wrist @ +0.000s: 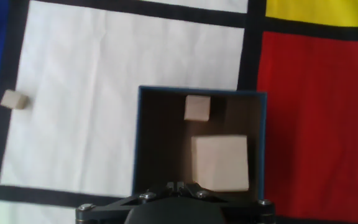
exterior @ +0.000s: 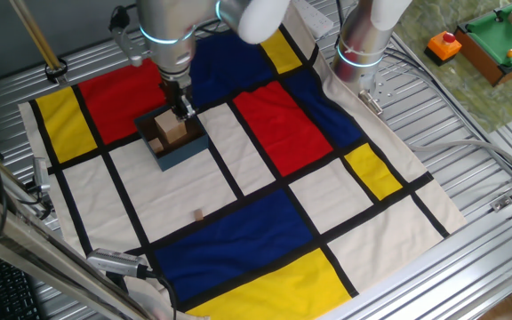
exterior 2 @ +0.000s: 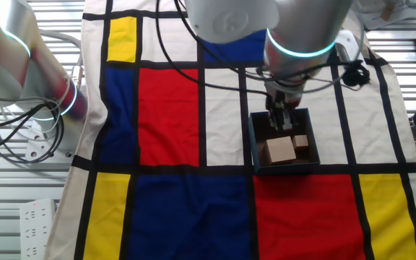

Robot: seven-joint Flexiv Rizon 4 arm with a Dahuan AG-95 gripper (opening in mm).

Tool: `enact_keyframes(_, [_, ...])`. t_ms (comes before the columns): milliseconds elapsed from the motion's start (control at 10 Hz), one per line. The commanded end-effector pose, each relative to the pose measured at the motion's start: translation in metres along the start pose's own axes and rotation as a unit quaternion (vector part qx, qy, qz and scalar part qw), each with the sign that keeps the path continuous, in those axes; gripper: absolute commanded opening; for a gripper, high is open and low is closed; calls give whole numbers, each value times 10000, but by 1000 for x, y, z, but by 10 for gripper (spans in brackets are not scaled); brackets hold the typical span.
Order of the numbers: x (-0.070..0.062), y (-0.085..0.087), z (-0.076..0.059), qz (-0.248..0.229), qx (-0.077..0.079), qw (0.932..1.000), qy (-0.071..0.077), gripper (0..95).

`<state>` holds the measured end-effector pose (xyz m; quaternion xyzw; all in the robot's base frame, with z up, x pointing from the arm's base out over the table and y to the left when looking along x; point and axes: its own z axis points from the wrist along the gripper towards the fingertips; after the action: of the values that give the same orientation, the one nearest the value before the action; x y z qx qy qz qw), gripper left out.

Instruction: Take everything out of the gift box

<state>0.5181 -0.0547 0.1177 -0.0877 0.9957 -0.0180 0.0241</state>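
Pincer (exterior 2: 280, 124) over gift box (wrist: 138, 143) | inside: beige cube (wrist: 220, 162), tan block (wrist: 197, 107)

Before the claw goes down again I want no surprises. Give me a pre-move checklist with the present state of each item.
1. Blue-grey square gift box sits flat on the white cloth panel: ok.
2. Large pale beige wooden cube is in the box, top face exposed: ok.
3. Small tan wooden block in the box lies apart from the cube: ok.
4. Another small tan block lies on the cloth outside the box, away from it: ok.
5. Claw is above the box: ok.
6. Claw open wide enough for the cube: no; the fingers are closed.
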Motion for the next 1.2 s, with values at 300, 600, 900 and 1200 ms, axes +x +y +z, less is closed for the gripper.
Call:
enact_keyframes(300, [-2,-12,2,-47,-38,10000,14,0])
enact_keyframes(600, [-1,-28,11,-161,-59,9999,-6,0])
enact_keyframes(900, [-9,-32,15,-162,-54,9999,14,0])
enact_keyframes(1200, [-14,-34,24,-170,-63,9998,-1,0])
